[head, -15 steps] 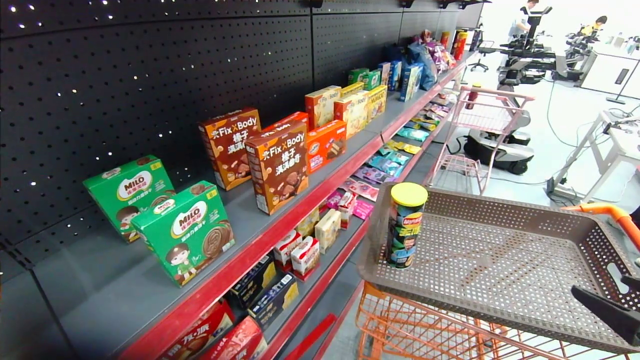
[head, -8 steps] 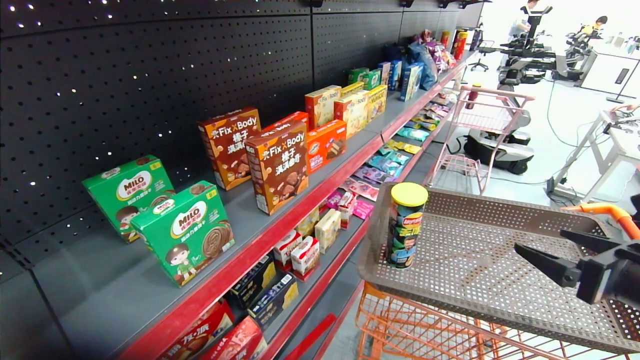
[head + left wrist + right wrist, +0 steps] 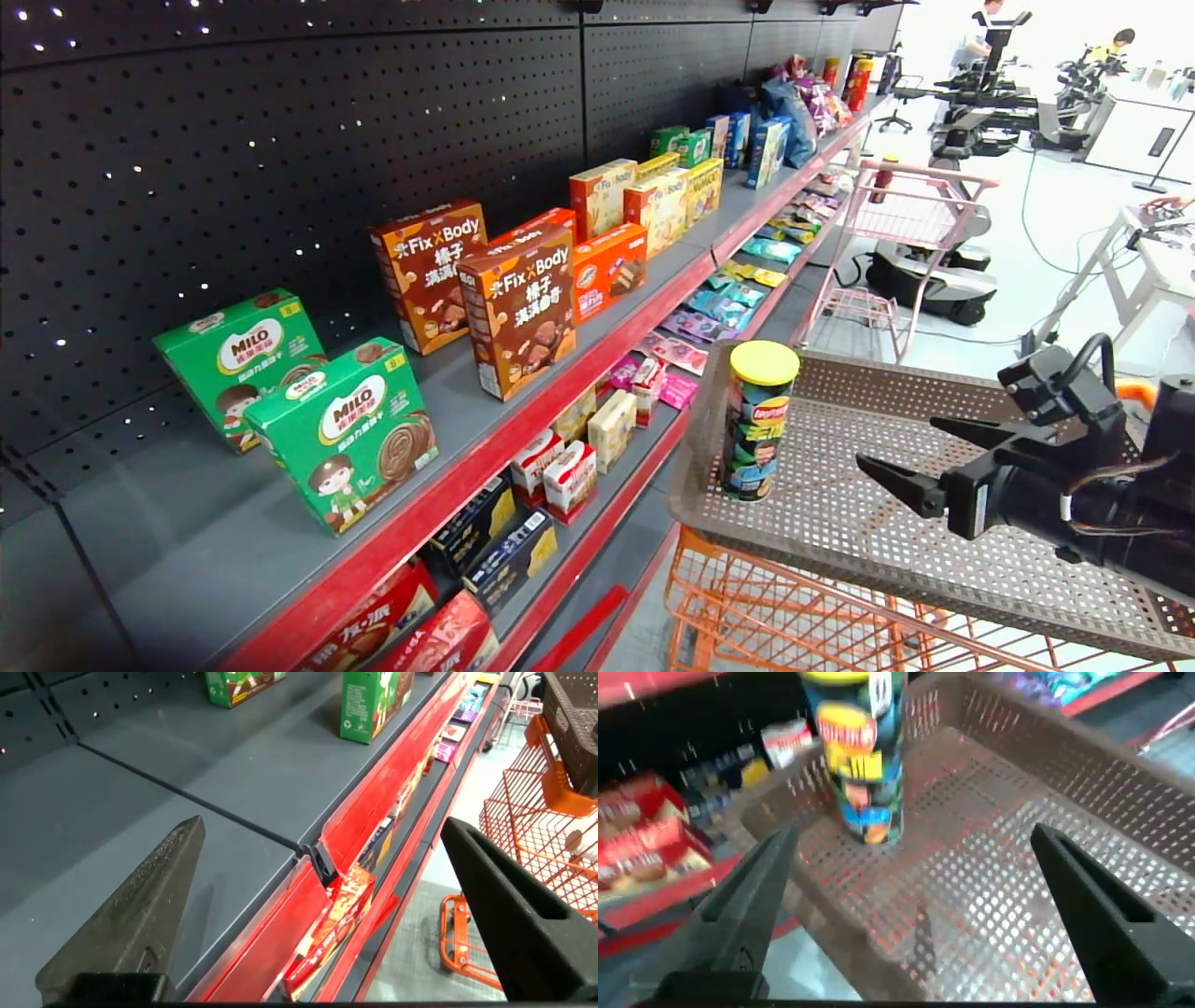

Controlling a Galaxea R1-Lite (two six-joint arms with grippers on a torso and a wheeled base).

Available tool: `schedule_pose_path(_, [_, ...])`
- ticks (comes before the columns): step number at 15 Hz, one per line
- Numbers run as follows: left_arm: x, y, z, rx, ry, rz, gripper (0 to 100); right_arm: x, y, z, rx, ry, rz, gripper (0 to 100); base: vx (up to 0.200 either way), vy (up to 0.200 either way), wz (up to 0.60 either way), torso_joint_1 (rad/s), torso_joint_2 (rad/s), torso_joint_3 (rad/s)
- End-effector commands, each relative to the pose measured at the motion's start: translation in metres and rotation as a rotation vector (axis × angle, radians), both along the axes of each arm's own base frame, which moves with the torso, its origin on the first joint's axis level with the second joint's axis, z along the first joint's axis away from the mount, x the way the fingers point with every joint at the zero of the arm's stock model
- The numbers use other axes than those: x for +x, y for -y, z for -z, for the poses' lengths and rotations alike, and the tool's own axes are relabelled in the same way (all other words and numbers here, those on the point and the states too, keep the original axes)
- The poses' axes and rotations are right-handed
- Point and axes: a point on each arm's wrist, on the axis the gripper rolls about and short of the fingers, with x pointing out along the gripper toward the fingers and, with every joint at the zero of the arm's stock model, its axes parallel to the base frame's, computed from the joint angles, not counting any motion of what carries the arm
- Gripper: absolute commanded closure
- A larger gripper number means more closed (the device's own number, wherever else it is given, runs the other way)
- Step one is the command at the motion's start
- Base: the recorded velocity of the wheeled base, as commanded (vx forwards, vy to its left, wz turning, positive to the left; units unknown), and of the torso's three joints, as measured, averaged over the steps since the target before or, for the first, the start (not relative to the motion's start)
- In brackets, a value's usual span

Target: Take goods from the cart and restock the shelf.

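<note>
A chip can (image 3: 758, 420) with a yellow lid stands upright in the near-left corner of the brown perforated basket (image 3: 934, 523) on top of the orange cart. My right gripper (image 3: 920, 457) hovers open over the basket, to the right of the can and apart from it, fingers pointing at it. The right wrist view has the can (image 3: 857, 761) ahead of the open right gripper (image 3: 915, 924). My left gripper (image 3: 318, 915) is open and holds nothing, above the grey shelf board (image 3: 187, 793) near its red front edge.
The grey shelf (image 3: 233, 523) carries green boxes (image 3: 345, 429), brown boxes (image 3: 518, 308) and more boxes farther along, with bare room at its near-left end. Lower shelves hold small packets. A pink cart (image 3: 896, 252) stands farther down the aisle.
My right gripper has come up from the lower right and moved left over the basket toward the can. The can and the shelf goods have not moved.
</note>
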Motion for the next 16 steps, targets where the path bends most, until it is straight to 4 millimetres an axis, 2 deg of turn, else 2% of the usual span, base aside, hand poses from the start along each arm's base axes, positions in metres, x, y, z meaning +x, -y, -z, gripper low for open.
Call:
schedule_pose_path(1, [0.0, 0.0, 0.0, 0.0, -0.001, 0.0, 0, 0.01, -0.008, 0.012, -0.021, -0.045, -0.026, 0, 0.0, 0.0, 0.0, 0.0, 0.0, 0.0])
schedule_pose_path(2, [0.0, 0.0, 0.0, 0.0, -0.001, -0.001, 0, 0.013, -0.012, 0.013, -0.021, -0.037, -0.039, 0, 0.0, 0.0, 0.0, 0.0, 0.0, 0.0])
schedule_pose_path(5, [0.0, 0.0, 0.0, 0.0, -0.001, -0.001, 0, 0.039, -0.025, 0.018, -0.055, 0.077, -0.067, 0, 0.0, 0.0, 0.0, 0.0, 0.0, 0.0])
schedule_pose_path(7, [0.0, 0.0, 0.0, 0.0, -0.001, 0.0, 0, 0.043, -0.032, 0.025, -0.059, 0.084, -0.09, 0, 0.0, 0.0, 0.0, 0.0, 0.0, 0.0])
schedule_pose_path(9, [0.0, 0.0, 0.0, 0.0, 0.0, 0.0, 0, 0.05, -0.039, 0.023, -0.048, 0.101, -0.106, 0, 0.0, 0.0, 0.0, 0.0, 0.0, 0.0])
schedule_pose_path(16, [0.0, 0.0, 0.0, 0.0, -0.001, -0.001, 0, 0.078, -0.051, 0.032, -0.029, 0.14, -0.139, 0, 0.0, 0.0, 0.0, 0.0, 0.0, 0.0])
